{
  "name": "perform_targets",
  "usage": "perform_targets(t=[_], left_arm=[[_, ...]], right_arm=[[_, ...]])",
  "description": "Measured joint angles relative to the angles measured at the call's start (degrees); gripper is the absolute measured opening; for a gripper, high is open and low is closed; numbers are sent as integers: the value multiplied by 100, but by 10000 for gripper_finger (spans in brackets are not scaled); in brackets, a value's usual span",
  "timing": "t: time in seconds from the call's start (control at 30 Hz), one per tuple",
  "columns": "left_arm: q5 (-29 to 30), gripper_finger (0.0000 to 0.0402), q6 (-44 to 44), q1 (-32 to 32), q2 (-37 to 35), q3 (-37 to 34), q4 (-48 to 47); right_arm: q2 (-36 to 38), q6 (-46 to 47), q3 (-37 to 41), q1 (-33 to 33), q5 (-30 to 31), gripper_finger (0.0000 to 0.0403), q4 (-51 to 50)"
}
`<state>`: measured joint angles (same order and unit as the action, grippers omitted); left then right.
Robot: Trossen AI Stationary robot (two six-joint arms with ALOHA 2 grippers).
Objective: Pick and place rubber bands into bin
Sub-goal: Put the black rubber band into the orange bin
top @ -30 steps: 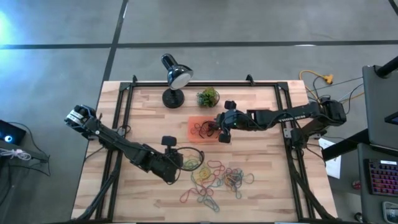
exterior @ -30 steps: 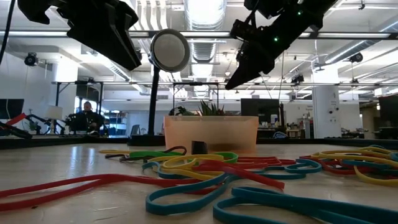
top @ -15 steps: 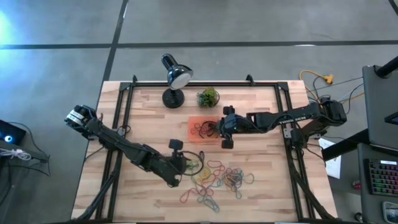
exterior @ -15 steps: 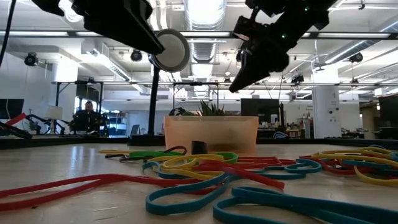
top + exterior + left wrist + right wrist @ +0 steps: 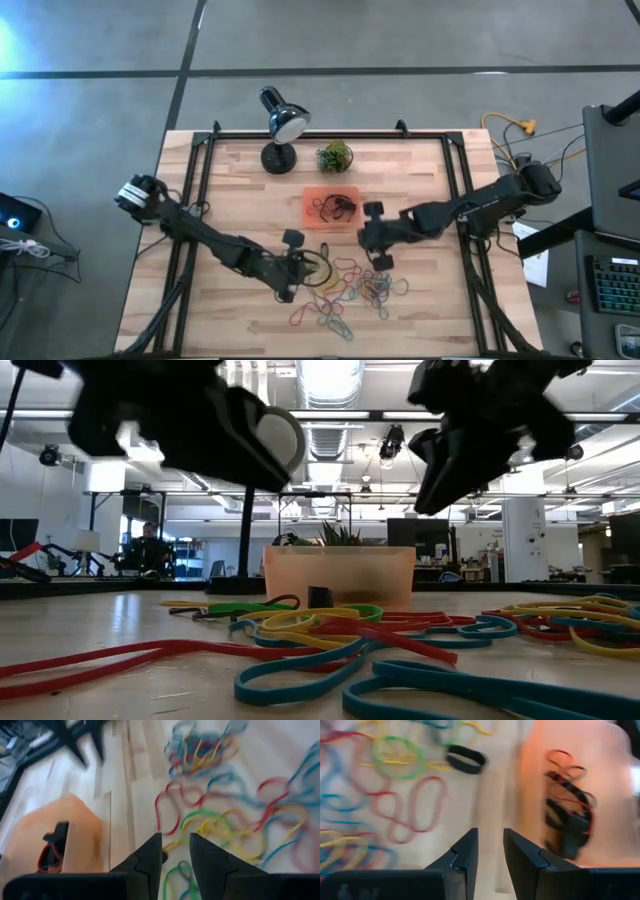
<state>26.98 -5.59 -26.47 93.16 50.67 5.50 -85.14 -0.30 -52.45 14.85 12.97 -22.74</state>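
Grey concrete floor (image 5: 400, 35), dark seams crossing. Pale wood-plank worktop (image 5: 420, 310) in black frame. Black desk lamp (image 5: 280, 125) at far edge. Beyond: open lab hall, ceiling strip lights (image 5: 330, 375), white column (image 5: 520, 540), person seated (image 5: 145, 548) at distant desk.

Wooden table (image 5: 420, 310): rubber bands (image 5: 350, 285), bin (image 5: 312, 204), lamp (image 5: 279, 125)

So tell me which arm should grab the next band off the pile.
Left, probably. The left gripper is at the pile's edge, its fingers open over green and yellow bands. The right gripper hangs beside the pile, empty, just off the bin.
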Motion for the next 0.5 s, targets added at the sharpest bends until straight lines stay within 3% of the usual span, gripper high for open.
perform_targets(t=[0.3,0.5], left_arm=[[-30,84,-84,467,712,311,-13],[-662,84,-84,733,1055,567,-9]], right_arm=[[32,563,-2,985,52,67,17],[93,952,-2,1439,167,59,17]])
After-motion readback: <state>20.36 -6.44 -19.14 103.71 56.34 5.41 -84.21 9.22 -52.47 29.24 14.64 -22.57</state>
